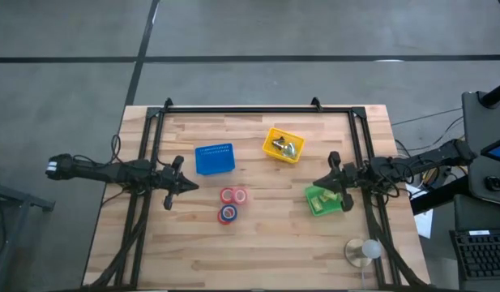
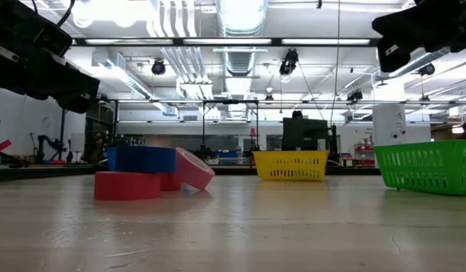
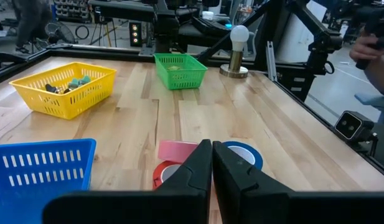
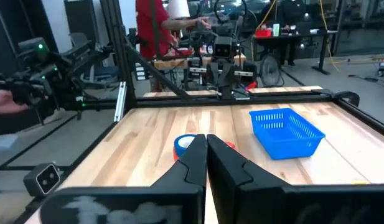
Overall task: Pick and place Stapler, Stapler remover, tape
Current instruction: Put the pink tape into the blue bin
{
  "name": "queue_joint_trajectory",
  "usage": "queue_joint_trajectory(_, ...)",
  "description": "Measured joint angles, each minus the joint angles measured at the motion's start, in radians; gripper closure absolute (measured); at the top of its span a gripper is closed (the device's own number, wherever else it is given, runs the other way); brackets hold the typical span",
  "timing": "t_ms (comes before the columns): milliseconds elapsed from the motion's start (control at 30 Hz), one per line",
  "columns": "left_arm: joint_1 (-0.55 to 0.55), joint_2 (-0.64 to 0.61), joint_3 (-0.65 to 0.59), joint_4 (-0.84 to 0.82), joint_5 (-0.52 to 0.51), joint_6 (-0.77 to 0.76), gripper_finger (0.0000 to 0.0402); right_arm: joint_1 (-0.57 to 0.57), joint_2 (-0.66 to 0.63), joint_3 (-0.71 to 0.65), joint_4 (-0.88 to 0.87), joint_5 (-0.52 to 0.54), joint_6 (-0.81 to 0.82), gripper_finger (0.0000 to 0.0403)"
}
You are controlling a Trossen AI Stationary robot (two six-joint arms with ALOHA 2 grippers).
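Four tape rolls [image 1: 230, 203], three baskets — one blue [image 1: 214, 159], one yellow [image 1: 283, 145], one green [image 1: 326, 199] — one lamp [image 1: 364, 251]

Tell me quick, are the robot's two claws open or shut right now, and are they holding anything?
Left gripper: shut, holding nothing, above the table short of the tape rolls.
Right gripper: shut, holding nothing, by the green basket.

We look out over a pale wooden table [image 1: 258, 251] standing on a grey concrete floor [image 1: 63, 97] crossed by dark lines. Beyond it, we see an open workshop under bright strip lights [image 2: 240, 41] and exposed ducts (desks [image 4: 304, 37] and monitors crowd the far side).
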Motion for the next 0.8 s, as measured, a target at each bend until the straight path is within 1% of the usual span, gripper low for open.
queue_joint_trajectory(100,0.000,0.000,0.000,0.005,-0.019,0.028,0.0385,0.000,-0.006,0.000,-0.001,-0.006,-0.001,0.0394)
queue_joint_trajectory(233,0.000,0.000,0.000,0.026,-0.059,0.028,0.0385,-0.002,-0.006,0.009,-0.009,-0.060,0.004,0.0394)
queue_joint_trajectory(333,0.000,0.000,0.000,0.138,-0.074,0.007,0.0385,-0.002,-0.018,0.031,-0.049,-0.074,-0.017,0.0394)
queue_joint_trajectory(433,-0.002,0.000,0.000,0.258,-0.065,-0.130,0.0385,-0.002,-0.042,0.041,-0.114,-0.075,-0.025,0.0394)
queue_joint_trajectory(500,-0.002,0.002,0.000,0.339,-0.092,-0.223,0.0385,-0.003,-0.067,0.043,-0.153,-0.068,-0.030,0.0394)
queue_joint_trajectory(600,-0.002,0.002,0.000,0.455,-0.154,-0.338,0.0385,-0.003,-0.117,0.043,-0.205,-0.009,-0.030,0.0394)
queue_joint_trajectory(667,0.001,0.005,0.000,0.490,-0.199,-0.350,0.0385,-0.006,-0.153,0.033,-0.234,0.017,-0.029,0.0394)
queue_joint_trajectory(733,0.003,0.008,0.003,0.505,-0.242,-0.354,0.0385,-0.012,-0.186,0.019,-0.250,0.018,-0.017,0.0394)
queue_joint_trajectory(800,0.004,0.022,0.017,0.493,-0.261,-0.418,0.0384,-0.018,-0.218,0.004,-0.265,0.019,-0.011,0.0394)
